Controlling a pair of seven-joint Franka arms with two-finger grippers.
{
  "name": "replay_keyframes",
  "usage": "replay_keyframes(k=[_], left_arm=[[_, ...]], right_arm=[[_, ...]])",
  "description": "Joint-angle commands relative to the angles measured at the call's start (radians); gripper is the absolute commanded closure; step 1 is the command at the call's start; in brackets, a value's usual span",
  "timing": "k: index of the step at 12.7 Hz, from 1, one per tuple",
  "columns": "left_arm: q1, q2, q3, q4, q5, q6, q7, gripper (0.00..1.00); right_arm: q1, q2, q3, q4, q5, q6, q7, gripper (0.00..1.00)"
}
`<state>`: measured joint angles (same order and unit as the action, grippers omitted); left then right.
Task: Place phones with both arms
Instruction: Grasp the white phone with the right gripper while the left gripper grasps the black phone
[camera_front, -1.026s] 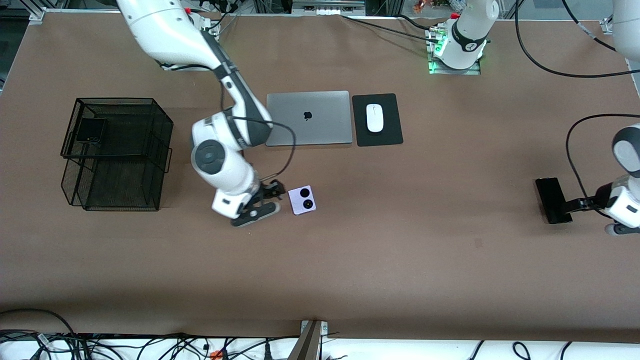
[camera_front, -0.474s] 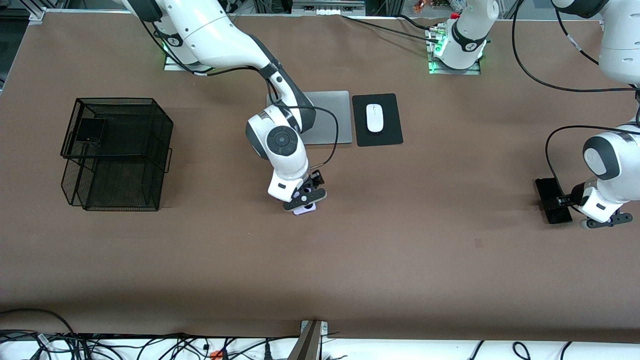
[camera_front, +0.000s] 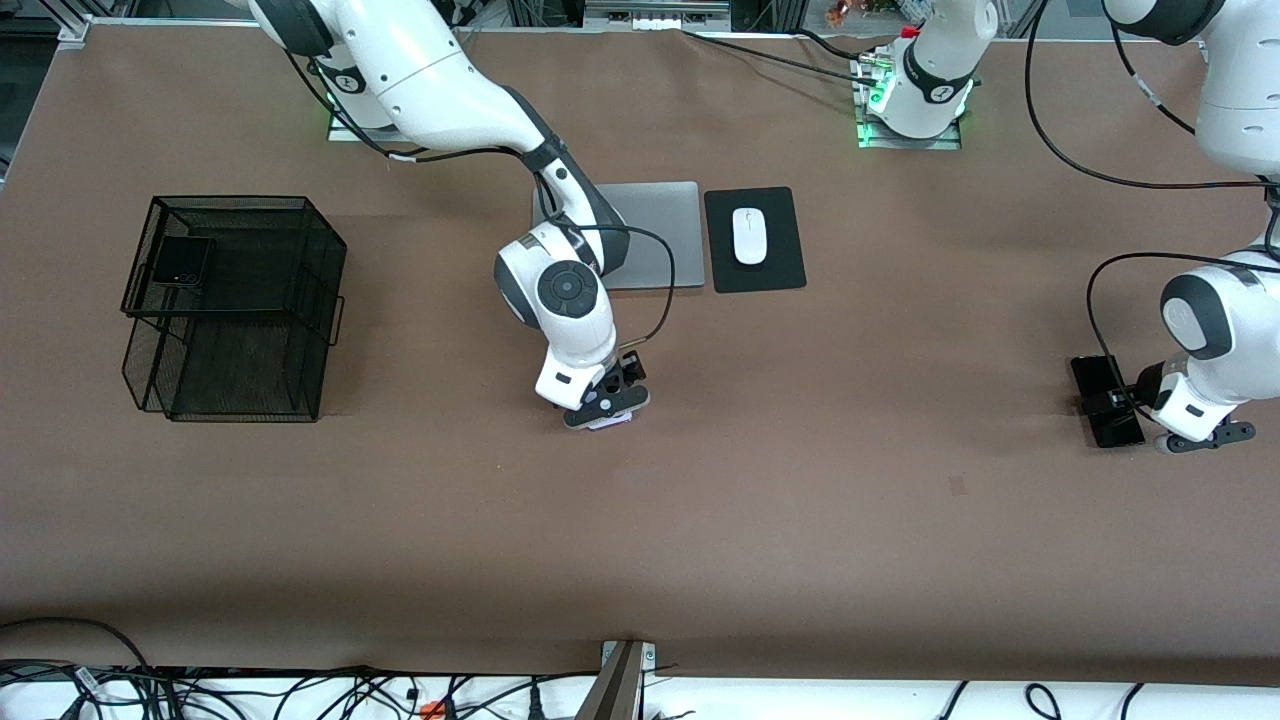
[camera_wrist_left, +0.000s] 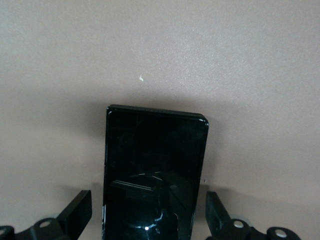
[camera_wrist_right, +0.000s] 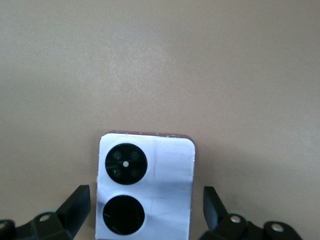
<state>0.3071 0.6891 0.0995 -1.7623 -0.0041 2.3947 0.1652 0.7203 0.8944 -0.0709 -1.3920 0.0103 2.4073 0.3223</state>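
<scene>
Both arms are working the grasping step at once, each gripper poised astride a phone that is lying flat on the brown table (camera_front: 800, 500). The right gripper (camera_front: 605, 405) is hanging low over the lilac phone (camera_wrist_right: 145, 187), which is sitting at about 6 o'clock from the grey laptop (camera_front: 655, 235); its fingers (camera_wrist_right: 75, 202) are standing open on either side of the phone, clear of its edges and gripping nothing. The left gripper (camera_front: 1125, 405) is straddling the long black phone (camera_wrist_left: 152, 175) at the left arm's end of the table, at about 4 o'clock from the white mouse (camera_front: 748, 236), likewise spread wide and empty. The folded black phone (camera_front: 182, 261) is already resting on the top tier of the black wire rack (camera_front: 300, 300). Judging by this, each gripper next needs to settle lower and close squarely on its phone's long edges before lifting.
</scene>
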Motion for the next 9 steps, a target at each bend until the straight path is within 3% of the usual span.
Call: replay_keyframes(k=[1, 4, 5, 6, 7, 9], left_arm=[[0.01, 0.004, -0.012, -0.011, 0.019, 0.021, -0.021, 0.0], [0.01, 0.01, -0.012, -0.013, 0.019, 0.029, -0.021, 0.0], [0.01, 0.009, -0.012, -0.023, 0.021, 0.041, -0.021, 0.0], [0.01, 0.009, -0.012, -0.023, 0.021, 0.043, -0.019, 0.0], [0.01, 0.009, -0.012, -0.023, 0.019, 0.043, -0.021, 0.25], [0.009, 0.003, -0.014, -0.023, 0.021, 0.041, -0.021, 0.61]], right_arm=[[0.014, 0.02, -0.004, 0.028, -0.018, 0.003, 0.032, 0.0], [0.021, 0.044, -0.009, 0.028, -0.021, 0.019, 0.04, 0.02], [0.019, 0.043, -0.01, 0.03, -0.027, 0.019, 0.038, 0.17], [0.019, 0.041, -0.01, 0.03, -0.026, 0.018, 0.038, 0.43], [0.019, 0.038, -0.01, 0.03, -0.023, 0.015, 0.037, 0.64], [0.011, 0.015, -0.012, 0.03, -0.02, -0.016, 0.031, 0.7]])
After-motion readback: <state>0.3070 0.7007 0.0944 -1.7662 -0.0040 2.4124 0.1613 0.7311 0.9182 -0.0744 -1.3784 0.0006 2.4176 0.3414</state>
